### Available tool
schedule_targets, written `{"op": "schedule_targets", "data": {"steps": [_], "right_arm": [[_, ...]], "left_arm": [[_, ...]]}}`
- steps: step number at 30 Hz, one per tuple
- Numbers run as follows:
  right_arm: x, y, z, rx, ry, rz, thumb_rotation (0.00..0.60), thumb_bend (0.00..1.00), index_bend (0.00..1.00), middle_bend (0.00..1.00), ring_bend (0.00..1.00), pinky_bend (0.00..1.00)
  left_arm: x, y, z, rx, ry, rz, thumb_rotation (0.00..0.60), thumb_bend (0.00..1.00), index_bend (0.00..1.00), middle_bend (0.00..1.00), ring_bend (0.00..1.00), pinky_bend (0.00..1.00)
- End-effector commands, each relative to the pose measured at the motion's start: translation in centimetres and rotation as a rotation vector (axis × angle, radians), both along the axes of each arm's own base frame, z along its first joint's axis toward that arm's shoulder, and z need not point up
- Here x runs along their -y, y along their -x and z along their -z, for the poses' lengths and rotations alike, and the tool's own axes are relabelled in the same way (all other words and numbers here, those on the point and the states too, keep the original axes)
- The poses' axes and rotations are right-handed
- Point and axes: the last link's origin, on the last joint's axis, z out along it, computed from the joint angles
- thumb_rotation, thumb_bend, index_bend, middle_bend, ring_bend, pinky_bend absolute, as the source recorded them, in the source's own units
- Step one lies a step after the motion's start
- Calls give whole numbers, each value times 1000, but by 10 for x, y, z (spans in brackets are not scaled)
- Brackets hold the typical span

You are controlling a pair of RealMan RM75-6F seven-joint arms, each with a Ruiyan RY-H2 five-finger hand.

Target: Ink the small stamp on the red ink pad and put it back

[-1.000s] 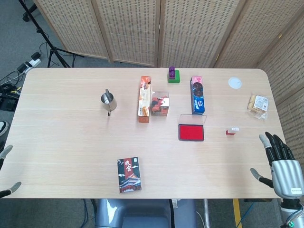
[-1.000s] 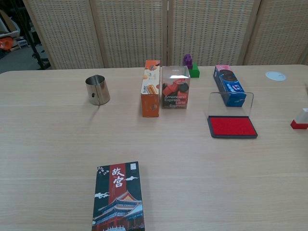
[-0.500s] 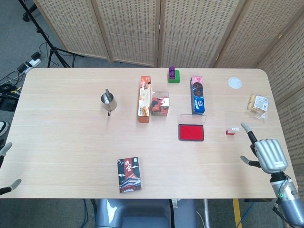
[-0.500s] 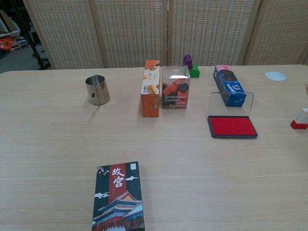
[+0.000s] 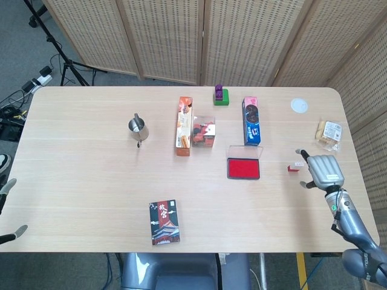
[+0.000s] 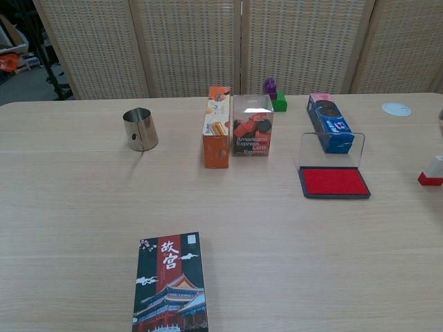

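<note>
- Our right hand (image 5: pixel 323 169) hovers just right of the small stamp (image 5: pixel 295 167), fingers spread, holding nothing.
- The stamp stands on the worktop (image 5: pixel 91 175), right of the red ink pad (image 5: pixel 243 168).
- Our left hand (image 5: pixel 5 208) shows only fingertips, spread apart.

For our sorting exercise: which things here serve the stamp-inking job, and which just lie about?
Job: small red-based stamp, red ink pad with clear lid, right hand.
Lying about: steel cup, orange carton, blue biscuit box, dark patterned card box.

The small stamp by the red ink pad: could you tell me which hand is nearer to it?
The right hand, just beside the small stamp, not touching it. The left hand sits far across the table at the opposite edge.
</note>
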Motion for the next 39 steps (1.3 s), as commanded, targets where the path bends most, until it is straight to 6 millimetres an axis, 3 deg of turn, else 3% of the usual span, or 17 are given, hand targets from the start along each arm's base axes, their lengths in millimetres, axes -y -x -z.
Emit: {"op": "schedule_targets", "data": {"steps": [1, 13, 39], "right_arm": [[9, 4, 10, -21, -16, 23, 600, 150, 277, 971, 1000, 1000], [22, 19, 19, -44, -10, 80, 600, 337, 329, 972, 1000, 1000], [38, 32, 33, -83, 12, 121, 600, 363, 375, 972, 1000, 1000]], "left_arm": [[-2, 0, 2, -5, -1, -6, 600, 40, 0, 0, 0, 0], [-3, 0, 9, -19, 16, -19, 600, 41, 0, 0, 0, 0], [-5, 1, 11, -24, 22, -31, 600, 43, 0, 0, 0, 0]]}}
